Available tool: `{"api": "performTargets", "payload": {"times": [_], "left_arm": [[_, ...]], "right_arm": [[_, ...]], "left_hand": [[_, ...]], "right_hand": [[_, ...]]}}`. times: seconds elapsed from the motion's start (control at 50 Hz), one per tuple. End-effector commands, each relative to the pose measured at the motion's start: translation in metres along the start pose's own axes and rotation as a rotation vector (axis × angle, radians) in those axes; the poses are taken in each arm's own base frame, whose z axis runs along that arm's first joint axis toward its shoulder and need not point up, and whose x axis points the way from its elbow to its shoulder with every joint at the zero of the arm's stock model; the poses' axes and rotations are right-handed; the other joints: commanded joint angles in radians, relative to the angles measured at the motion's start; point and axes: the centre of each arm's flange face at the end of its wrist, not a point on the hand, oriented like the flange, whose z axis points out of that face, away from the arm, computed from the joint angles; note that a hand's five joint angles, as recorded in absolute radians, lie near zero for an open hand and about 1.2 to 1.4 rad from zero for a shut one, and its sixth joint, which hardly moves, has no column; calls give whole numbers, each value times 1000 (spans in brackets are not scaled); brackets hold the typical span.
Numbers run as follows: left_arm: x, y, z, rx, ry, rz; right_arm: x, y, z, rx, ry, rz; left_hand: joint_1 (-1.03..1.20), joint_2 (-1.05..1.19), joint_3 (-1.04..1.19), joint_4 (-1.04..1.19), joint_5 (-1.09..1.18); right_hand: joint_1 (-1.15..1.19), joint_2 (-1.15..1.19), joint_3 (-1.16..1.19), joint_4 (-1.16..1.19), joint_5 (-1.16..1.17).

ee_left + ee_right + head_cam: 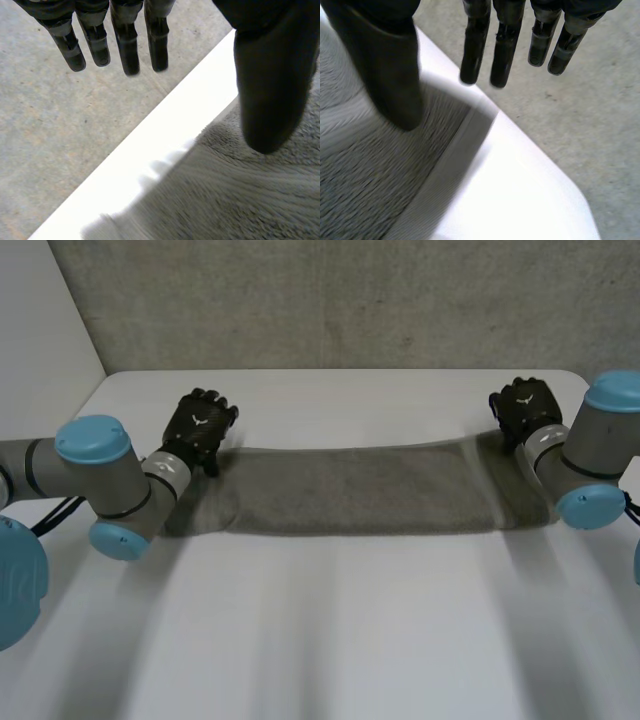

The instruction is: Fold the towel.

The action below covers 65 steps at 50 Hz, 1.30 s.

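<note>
White table (pixel 350 640) carries one grey towel (pixel 360 490), left robot hand (pixel 198 425) and right robot hand (pixel 525 408) both spread.

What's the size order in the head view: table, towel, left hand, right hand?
1. table, by far the largest
2. towel, a long strip across it
3. left hand and right hand: they look about alike, so no ranking between them

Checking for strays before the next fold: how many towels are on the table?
1. The towel lies stretched across the table, left hand at one end, right hand at the other. Another underneath could be hidden.
</note>
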Motion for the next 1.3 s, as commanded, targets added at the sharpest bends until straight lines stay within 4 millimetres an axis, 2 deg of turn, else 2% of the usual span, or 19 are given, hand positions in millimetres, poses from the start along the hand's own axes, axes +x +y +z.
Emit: {"api": "performTargets", "payload": {"times": [0.02, 0.1, 0.16, 0.2, 0.26, 0.28, 0.32, 0.38, 0.52, 0.64, 1.04, 1.06, 1.1, 1.12, 1.14, 1.16, 1.2, 1.26, 1.3], "left_arm": [[-15, -35, -9, 34, -65, 13], [-22, -53, -17, 55, -87, 16], [-23, -65, -31, 55, -85, 11], [-21, -72, -48, 40, -77, 4], [-20, -76, -58, 31, -75, 1], [-19, -81, -68, 28, -72, -3], [-17, -84, -78, 19, -66, -7], [-10, -89, -96, 9, -50, -31], [3, -92, -131, -25, -20, -180], [8, -87, -139, -49, -11, -241], [10, -80, -140, -73, -8, -260], [10, -80, -140, -73, -8, -260], [11, -79, -141, -78, -6, -261], [11, -79, -141, -78, -6, -261], [11, -78, -141, -79, -6, -262], [11, -78, -141, -79, -6, -262], [11, -78, -141, -79, -6, -262], [10, -78, -141, -79, -9, -261], [10, -78, -141, -79, -11, -262]], "right_arm": [[13, -37, -12, 45, 47, 0], [20, -48, -29, 43, 49, 28], [24, -55, -37, 45, 48, 40], [27, -62, -57, 29, 36, 64], [22, -61, -76, -4, 1, 78], [22, -61, -76, -4, 1, 78], [12, -55, -95, -47, -63, 79], [7, -50, -104, -78, -103, 87], [2, -6, -127, -254, -211, 101], [4, 8, -124, -232, -212, 34], [0, 44, -98, -238, -188, 19], [-1, 47, -95, -242, -189, 19], [-1, 49, -92, -242, -185, 19], [-1, 49, -92, -241, -185, 19], [2, 49, -91, -240, -179, 19], [2, 49, -91, -240, -179, 19], [11, 51, -88, -242, -156, 21], [16, 52, -87, -244, -145, 23], [32, 58, -86, -265, -112, 33]], "left_hand": [[-199, -177, -45, -56, -153], [-193, -172, -45, -56, -147], [-181, -160, -45, -56, -136], [-175, -154, -45, -56, -130], [-169, -148, -45, -56, -124], [-169, -148, -45, -56, -124], [-169, -148, -45, -56, -124], [-166, -145, -45, -56, -121], [-163, -142, -45, -56, -118], [-166, -145, -45, -56, -121], [-166, -145, -45, -56, -121], [-166, -145, -45, -56, -121], [-166, -145, -45, -56, -121], [-166, -145, -45, -56, -121], [-166, -145, -45, -56, -121], [-166, -145, -45, -56, -121], [-169, -148, -45, -56, -124], [-169, -148, -45, -56, -124], [-169, -148, -45, -56, -124]], "right_hand": [[-455, -466, -33, -53, -435], [-455, -466, -33, -53, -435], [-455, -466, -33, -53, -435], [-455, -466, -33, -53, -435], [-455, -466, -33, -53, -435], [-455, -466, -33, -53, -435], [-455, -466, -33, -53, -435], [-455, -466, -33, -53, -435], [-398, -408, -33, -53, -378], [-234, -244, -33, -53, -213], [-122, -132, -33, -53, -102], [-58, -68, -33, -53, -38], [328, 318, -33, -53, 348], [330, 320, -33, -53, 351], [522, 512, -33, -53, 542], [524, 513, -33, -53, 544], [765, 755, -33, -53, 786], [766, 756, -33, -53, 787], [766, 756, -33, -53, 787]]}}
